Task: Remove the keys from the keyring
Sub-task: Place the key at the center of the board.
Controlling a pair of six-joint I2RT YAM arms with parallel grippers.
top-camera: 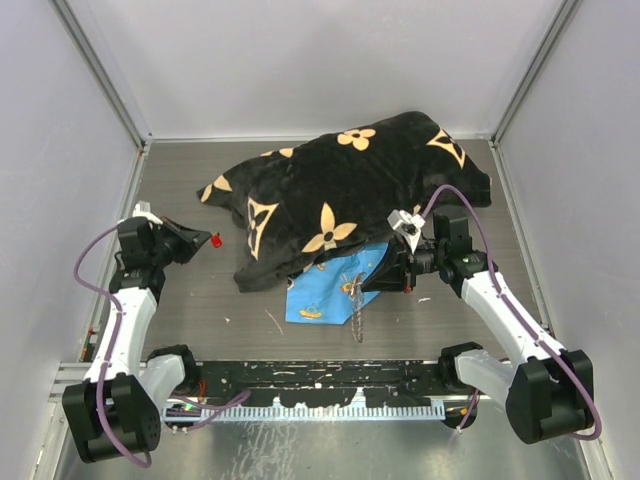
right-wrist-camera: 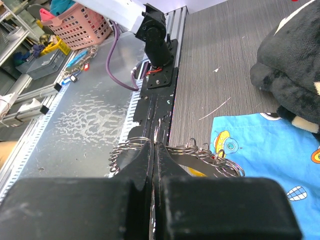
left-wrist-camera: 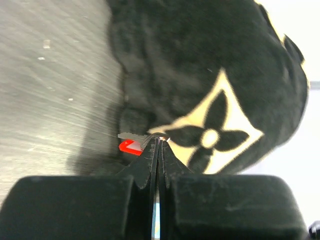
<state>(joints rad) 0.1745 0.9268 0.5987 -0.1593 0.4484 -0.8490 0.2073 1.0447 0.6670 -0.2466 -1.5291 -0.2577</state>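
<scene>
My left gripper (top-camera: 203, 240) is at the left of the table and shut on a small silver key with a red head (top-camera: 215, 240). In the left wrist view the red-headed key (left-wrist-camera: 131, 146) sticks out left of the closed fingertips (left-wrist-camera: 159, 137). My right gripper (top-camera: 362, 285) is over the blue cloth and shut on the keyring (top-camera: 357, 318), whose chain-like loop hangs below it. In the right wrist view, coils of the keyring (right-wrist-camera: 210, 155) spread to both sides of the closed right gripper (right-wrist-camera: 154, 145). An orange-yellow key head (right-wrist-camera: 195, 173) shows beneath them.
A big black plush cloth with beige flowers (top-camera: 340, 195) covers the table's middle and back. It partly overlaps a blue patterned cloth (top-camera: 320, 298). A black rail (top-camera: 320, 375) runs along the near edge. Enclosure walls stand on three sides. A pink basket (right-wrist-camera: 75, 25) sits off the table.
</scene>
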